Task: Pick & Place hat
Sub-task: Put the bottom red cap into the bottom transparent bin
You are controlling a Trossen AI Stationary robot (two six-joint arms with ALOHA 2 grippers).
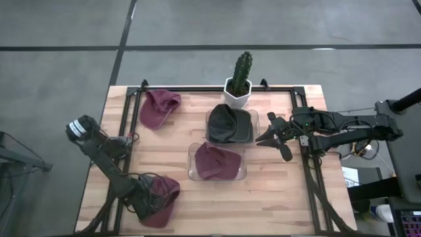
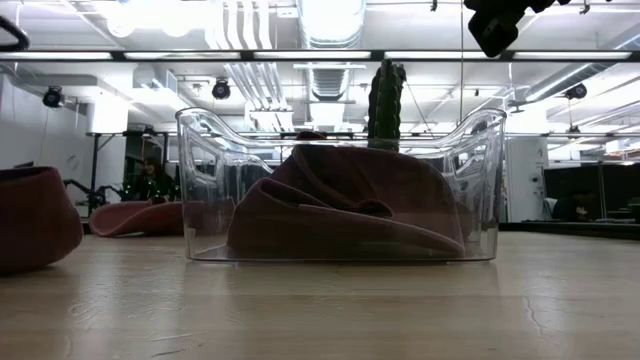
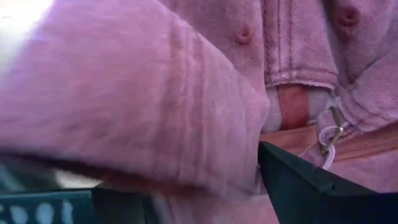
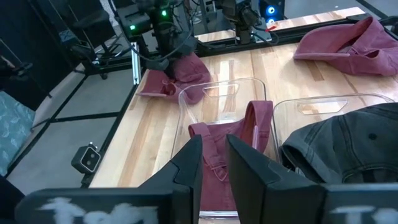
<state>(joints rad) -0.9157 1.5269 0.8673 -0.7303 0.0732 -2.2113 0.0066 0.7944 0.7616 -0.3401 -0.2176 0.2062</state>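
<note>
A maroon hat (image 1: pixel 164 197) lies at the table's near left corner, with my left gripper (image 1: pixel 146 197) on its left side, part open. In the left wrist view its cloth (image 3: pixel 186 93) fills the picture and the strap buckle (image 3: pixel 333 127) shows. The low view has it at the left edge (image 2: pixel 30 225). Another maroon hat (image 1: pixel 217 161) sits in a clear bin (image 1: pixel 192 164), a black hat (image 1: pixel 227 122) in a second bin (image 1: pixel 250 128), and a third maroon hat (image 1: pixel 158 107) lies at the far left. My right gripper (image 1: pixel 273 137) hovers right of the black hat, open by a narrow gap (image 4: pixel 214 155). My left gripper is not yet gripping the maroon hat's cloth (image 3: pixel 236 143) between its two fingers (image 3: pixel 298 180). The cloth covers the place of contact, so I cannot tell which part of the hat it is or how many layers. It comes at the hat from the table's left side.
A potted cactus (image 1: pixel 239 82) stands at the far edge behind the black hat's bin. Bare wood lies along the near edge (image 1: pixel 263 204) and between the bins and the left hats. A black frame rail (image 1: pixel 309 171) runs along the table's right side.
</note>
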